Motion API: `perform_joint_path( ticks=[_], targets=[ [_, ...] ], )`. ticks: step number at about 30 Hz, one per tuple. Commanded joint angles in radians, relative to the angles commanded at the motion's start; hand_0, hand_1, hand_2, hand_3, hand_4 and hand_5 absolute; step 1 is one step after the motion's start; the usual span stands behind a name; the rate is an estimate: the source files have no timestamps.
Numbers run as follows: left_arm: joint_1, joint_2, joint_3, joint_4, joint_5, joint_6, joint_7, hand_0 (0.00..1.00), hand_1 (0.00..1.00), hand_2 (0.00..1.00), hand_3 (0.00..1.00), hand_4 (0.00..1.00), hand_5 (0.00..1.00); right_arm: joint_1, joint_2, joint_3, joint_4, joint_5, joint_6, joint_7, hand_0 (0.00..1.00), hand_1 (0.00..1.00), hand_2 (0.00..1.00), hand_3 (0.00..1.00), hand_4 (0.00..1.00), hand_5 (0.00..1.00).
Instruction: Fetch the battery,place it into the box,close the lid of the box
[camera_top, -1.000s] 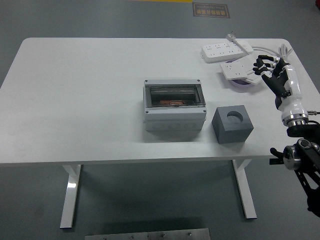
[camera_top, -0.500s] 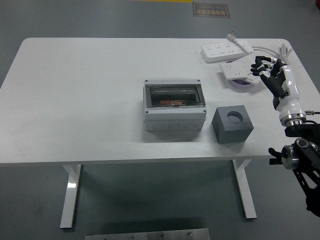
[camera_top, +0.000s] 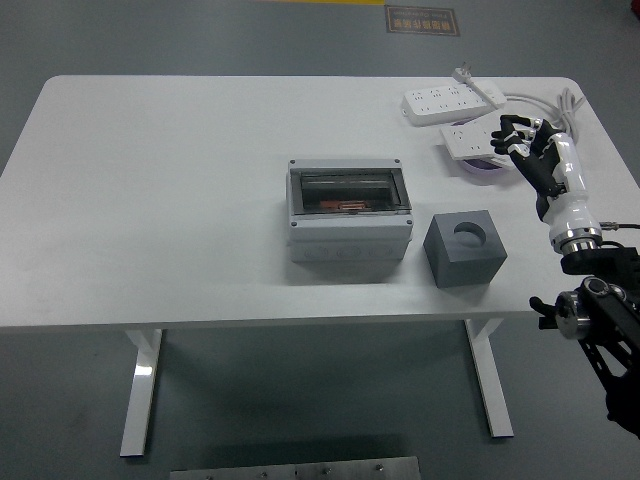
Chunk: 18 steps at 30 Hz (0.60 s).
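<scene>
far to the hand's left sits one grey box (camera_top: 350, 222), lid shut; nearer, one dark block (camera_top: 464, 249) with a round hole. the right hand (camera_top: 535, 160) hovers loosely spread, grasping nothing, over two power strips (camera_top: 452, 101). no battery is discernible.

Smooth matt white worktop (camera_top: 180, 200); light grey plastic box (camera_top: 350, 222) with glossy clear lid; matt dark grey cube (camera_top: 464, 249); glossy white plastic power strips (camera_top: 452, 101); gloss-white-and-black right hand (camera_top: 530, 150).
</scene>
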Motion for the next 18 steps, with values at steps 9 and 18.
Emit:
perform_joint_path(
  ticks=[9,18],
  targets=[
    [0.007,-0.008,-0.001,-0.001,0.004,-0.002,0.002,0.589,0.687,0.64,0.606,0.685,0.209,0.011,-0.003,-0.005,0.0,0.012,0.017,-0.014,0.6,0.551,0.543,0.635,0.668,0.415],
    [0.011,-0.013,-0.001,-0.001,0.007,-0.004,0.003,0.59,0.687,0.64,0.605,0.685,0.21,0.022,-0.002,0.001,-0.003,-0.042,0.088,-0.079,0.601,0.55,0.543,0.634,0.672,0.405]
  ],
)
